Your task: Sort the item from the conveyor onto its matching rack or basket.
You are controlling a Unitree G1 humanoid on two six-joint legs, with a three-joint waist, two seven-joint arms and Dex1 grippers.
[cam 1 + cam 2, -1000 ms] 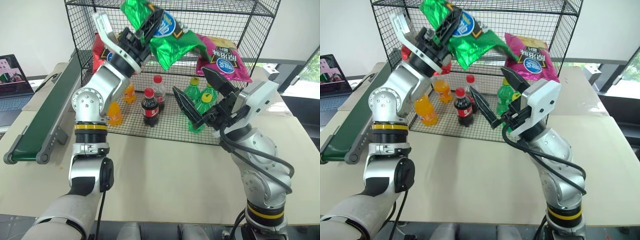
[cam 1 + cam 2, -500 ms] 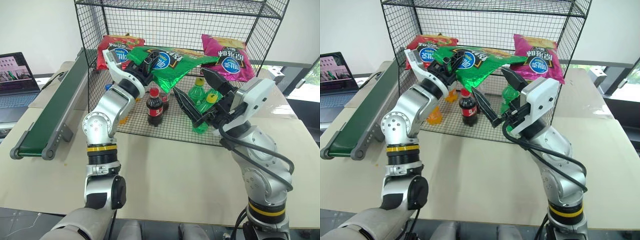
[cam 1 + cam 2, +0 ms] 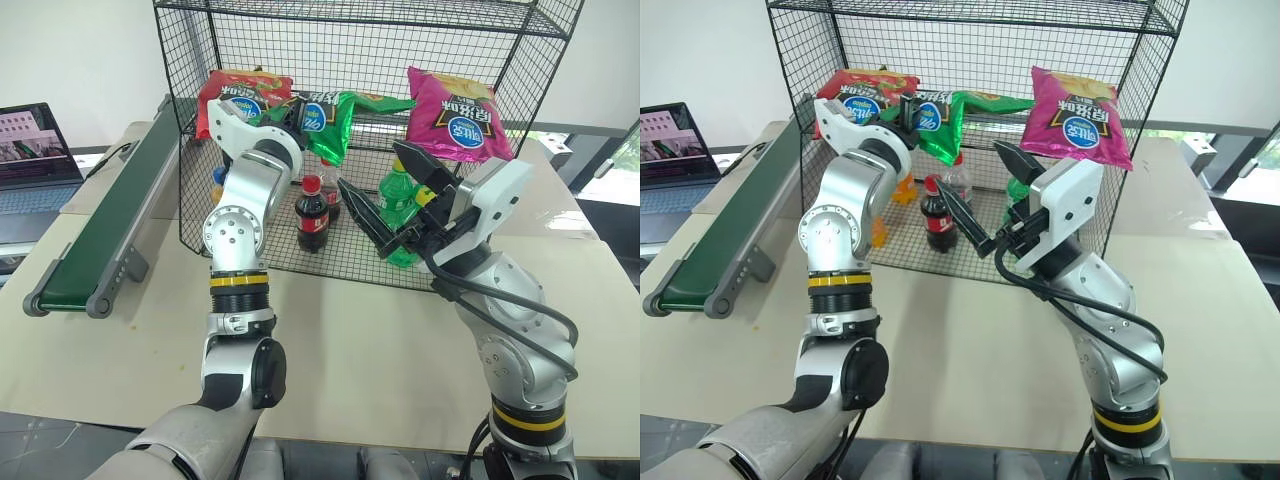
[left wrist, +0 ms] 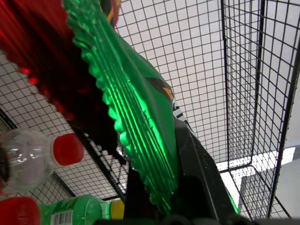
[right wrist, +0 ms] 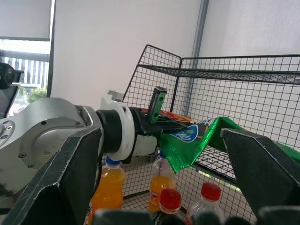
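The green crisp bag (image 3: 330,118) was glossy, crinkled foil that caught the light, its sealed edge ribbed with fine ridges (clearest in the left wrist view). The left hand (image 3: 293,110) clamping it had matt black plastic fingers on a smooth silver metal arm. Around that hand the rack (image 3: 520,60) was thin black wire mesh. Beside the hand, the red bag (image 3: 232,92) and magenta bag (image 3: 458,112) shone alike. The table (image 3: 350,340) looked smooth, matt beige.
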